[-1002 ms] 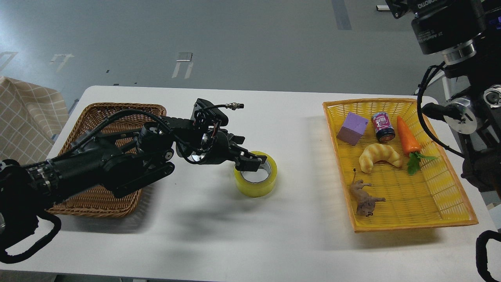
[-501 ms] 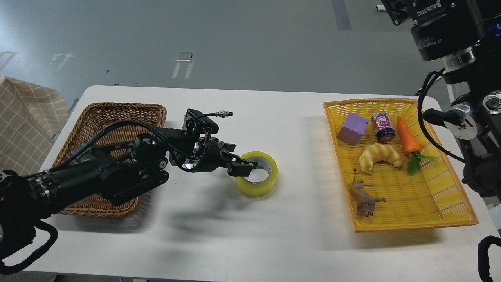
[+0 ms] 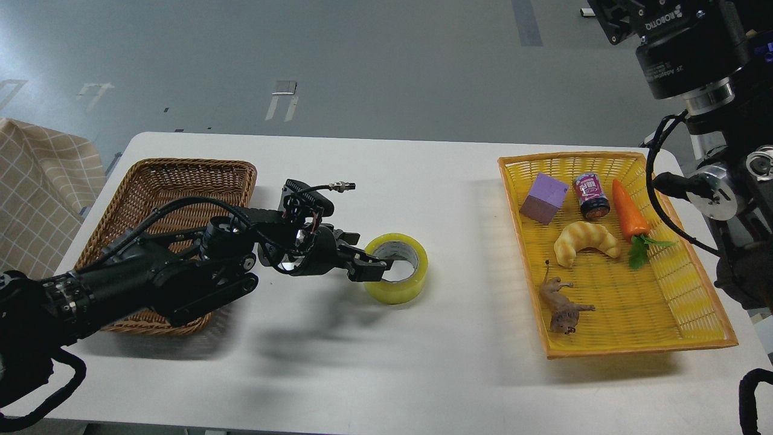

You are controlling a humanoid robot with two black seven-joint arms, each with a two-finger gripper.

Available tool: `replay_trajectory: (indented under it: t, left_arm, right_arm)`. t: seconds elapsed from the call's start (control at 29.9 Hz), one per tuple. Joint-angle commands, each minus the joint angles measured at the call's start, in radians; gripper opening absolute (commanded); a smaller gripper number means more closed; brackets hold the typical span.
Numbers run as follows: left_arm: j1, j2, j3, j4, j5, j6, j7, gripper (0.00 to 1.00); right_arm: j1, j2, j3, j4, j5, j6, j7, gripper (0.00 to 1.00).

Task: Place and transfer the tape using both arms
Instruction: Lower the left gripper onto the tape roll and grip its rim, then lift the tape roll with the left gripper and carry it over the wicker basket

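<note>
The tape [image 3: 403,289], a yellow roll with a grey-white core, lies flat on the white table [image 3: 374,362] near the middle. My left gripper [image 3: 368,269] comes in low from the left and is open. One finger reaches over the roll's left wall into the core and the other stays outside it. My right gripper [image 3: 625,15] is raised at the top right corner, far from the tape. Its ROBOTIQ body shows, but its fingers are cut off by the view's edge.
A brown wicker basket [image 3: 154,181] stands at the left, partly under my left arm. A yellow basket [image 3: 682,329] at the right holds a purple block [image 3: 545,197], a small can [image 3: 591,194], a carrot [image 3: 628,211], a croissant [image 3: 584,241] and a toy animal [image 3: 561,305].
My left gripper has drawn back to the left and lowered from above the roll's core to its left wall. The tape has stayed in place. The right arm has barely shifted.
</note>
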Motion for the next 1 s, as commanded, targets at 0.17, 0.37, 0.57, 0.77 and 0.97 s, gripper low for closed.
replay_trajectory:
  t: [0.17,0.37,0.57,0.77,0.97]
  left_arm:
    - [-0.002,0.000,0.014,0.001,0.002,-0.001,0.003,0.38]
    - [-0.005,0.004,0.014,0.001,0.002,-0.001,0.001,0.23]
    - [-0.011,0.015,0.013,0.001,-0.003,-0.009,-0.002,0.05]
    - [-0.016,0.024,0.013,0.000,-0.011,-0.010,-0.002,0.00]
    - [-0.026,0.037,0.010,-0.003,-0.012,-0.010,-0.003,0.00]
  right_arm:
    - [-0.021,-0.008,0.012,0.004,0.000,0.001,0.000,1.00]
    - [-0.040,-0.008,0.012,0.010,0.000,0.001,0.000,1.00]
    - [-0.040,-0.006,0.012,0.010,0.001,0.001,0.000,1.00]
    - [-0.041,0.000,0.011,0.010,0.001,0.001,0.000,1.00]
    - [-0.041,0.003,0.009,0.007,0.000,0.001,0.000,1.00]
